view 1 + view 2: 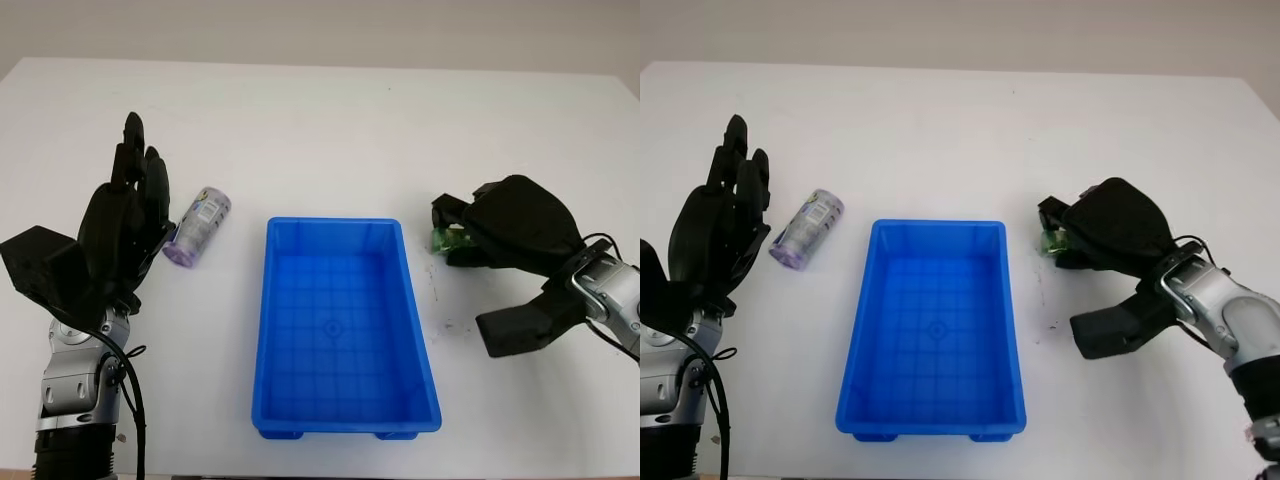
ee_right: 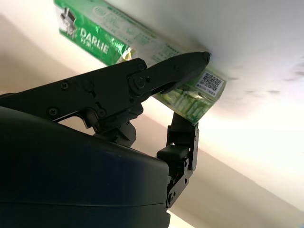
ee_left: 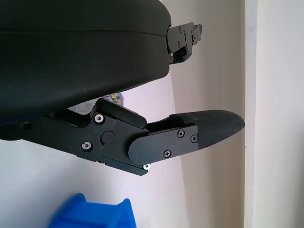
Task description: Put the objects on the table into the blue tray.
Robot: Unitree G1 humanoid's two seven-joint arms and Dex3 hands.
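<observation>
Fingers [image 2: 156, 80] of the right hand [image 1: 520, 235] curl around a green Darlie toothpaste box [image 2: 142, 61], which lies on the white table [image 1: 330, 120] just right of the blue tray [image 1: 340, 330]. Left hand [image 1: 120, 230] stands upright at the table's left, open, holding nothing. Beside it, between hand and tray, lies a purple-capped cylindrical container [image 1: 197, 228] on its side.

"DARLIE" in white on green box [image 2: 142, 57]; QR code at end
</observation>
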